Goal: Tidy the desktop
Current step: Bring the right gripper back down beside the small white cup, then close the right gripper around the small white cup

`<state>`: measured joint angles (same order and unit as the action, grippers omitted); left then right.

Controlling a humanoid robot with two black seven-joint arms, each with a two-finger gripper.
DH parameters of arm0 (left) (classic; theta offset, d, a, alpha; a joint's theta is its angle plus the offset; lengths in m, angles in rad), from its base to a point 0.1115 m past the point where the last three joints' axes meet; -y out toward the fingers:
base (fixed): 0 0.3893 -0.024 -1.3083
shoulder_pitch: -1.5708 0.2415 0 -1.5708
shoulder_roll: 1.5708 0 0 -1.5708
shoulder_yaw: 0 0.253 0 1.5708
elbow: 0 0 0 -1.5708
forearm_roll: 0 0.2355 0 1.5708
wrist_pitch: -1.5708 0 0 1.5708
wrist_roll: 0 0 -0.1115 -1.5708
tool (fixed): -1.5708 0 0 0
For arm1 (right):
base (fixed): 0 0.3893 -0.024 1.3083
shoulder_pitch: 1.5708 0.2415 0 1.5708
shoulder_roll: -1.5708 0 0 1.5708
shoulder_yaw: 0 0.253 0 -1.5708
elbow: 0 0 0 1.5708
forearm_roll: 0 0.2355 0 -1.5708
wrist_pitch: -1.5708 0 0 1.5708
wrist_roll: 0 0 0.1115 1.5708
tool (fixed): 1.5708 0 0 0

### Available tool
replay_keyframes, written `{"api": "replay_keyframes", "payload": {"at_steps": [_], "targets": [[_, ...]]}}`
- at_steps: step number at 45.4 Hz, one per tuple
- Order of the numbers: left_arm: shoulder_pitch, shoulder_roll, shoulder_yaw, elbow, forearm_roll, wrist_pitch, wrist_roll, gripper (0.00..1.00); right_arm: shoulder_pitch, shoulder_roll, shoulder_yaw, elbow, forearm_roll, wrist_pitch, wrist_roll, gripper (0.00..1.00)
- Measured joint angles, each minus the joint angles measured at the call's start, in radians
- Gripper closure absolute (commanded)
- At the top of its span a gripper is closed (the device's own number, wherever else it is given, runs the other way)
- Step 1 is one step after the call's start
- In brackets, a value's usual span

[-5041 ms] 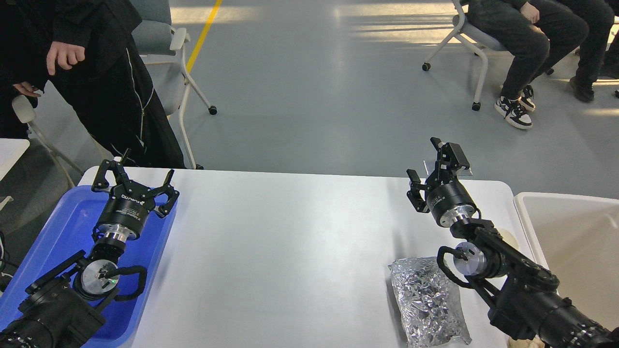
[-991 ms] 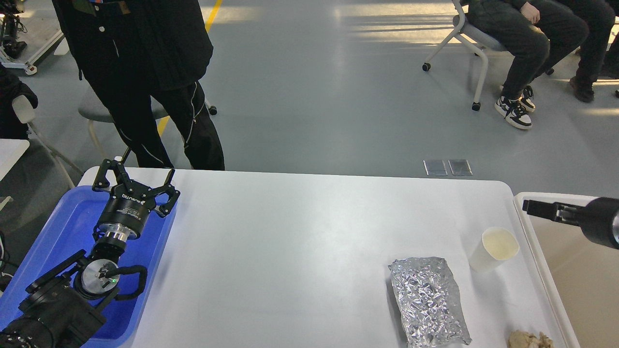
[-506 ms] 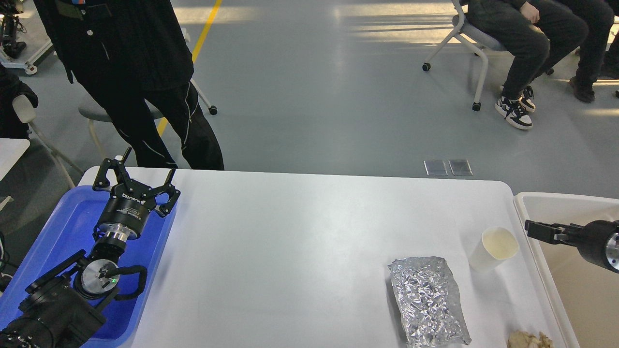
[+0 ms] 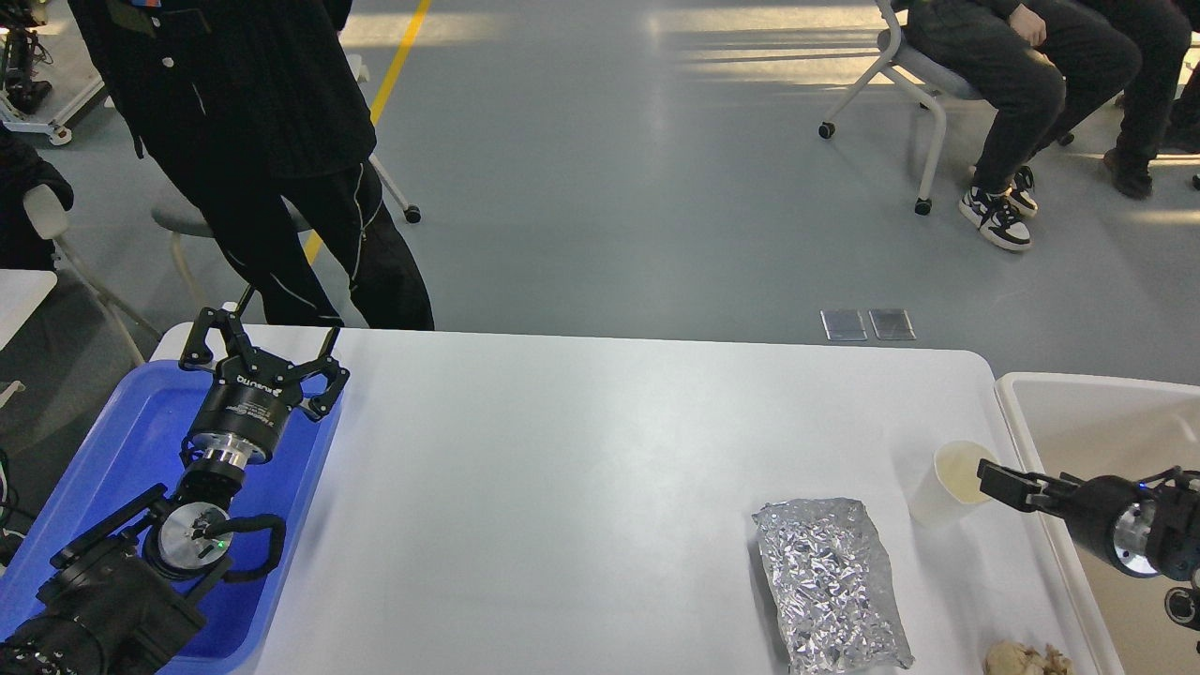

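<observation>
White desk point(image 4: 581, 487) fills lower view. Left hand point(image 4: 262, 352) over blue tray point(image 4: 141, 412), fingers spread, empty. Right hand point(image 4: 996, 480) at paper cup point(image 4: 947, 483) rim, seen edge-on; cannot tell finger state. Foil packet point(image 4: 830, 581) beside cup; crumpled wad point(image 4: 1022, 658) at desk's near edge.

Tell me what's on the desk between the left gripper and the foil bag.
Nothing: in the head view, only bare white desktop lies between the left gripper and the foil bag.
</observation>
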<state>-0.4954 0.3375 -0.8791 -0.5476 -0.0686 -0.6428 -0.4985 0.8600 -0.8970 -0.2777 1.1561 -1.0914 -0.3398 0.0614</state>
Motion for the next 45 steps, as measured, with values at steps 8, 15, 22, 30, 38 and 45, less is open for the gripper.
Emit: {"api": "replay_keyframes", "payload": {"at_steps": [8, 15, 22, 30, 38, 45], "targets": [[0.000, 0.000, 0.000, 0.000, 0.000, 0.000, 0.000, 0.00, -0.026, 0.028, 0.012, -0.038, 0.005, -0.018, 0.000, 0.00], [0.000, 0.000, 0.000, 0.000, 0.000, 0.000, 0.000, 0.00, -0.043, 0.053, 0.016, -0.076, 0.012, -0.026, 0.000, 0.02], [0.000, 0.000, 0.000, 0.000, 0.000, 0.000, 0.000, 0.00, -0.050, 0.071, 0.018, -0.097, 0.030, -0.029, 0.002, 0.14], [0.000, 0.000, 0.000, 0.000, 0.000, 0.000, 0.000, 0.00, -0.054, 0.093, 0.019, -0.108, 0.049, -0.030, 0.002, 0.37], [0.000, 0.000, 0.000, 0.000, 0.000, 0.000, 0.000, 0.00, -0.056, 0.113, 0.019, -0.112, 0.070, -0.031, 0.002, 0.67], [0.000, 0.000, 0.000, 0.000, 0.000, 0.000, 0.000, 0.00, -0.055, 0.123, 0.019, -0.115, 0.101, -0.031, 0.002, 1.00]]}}
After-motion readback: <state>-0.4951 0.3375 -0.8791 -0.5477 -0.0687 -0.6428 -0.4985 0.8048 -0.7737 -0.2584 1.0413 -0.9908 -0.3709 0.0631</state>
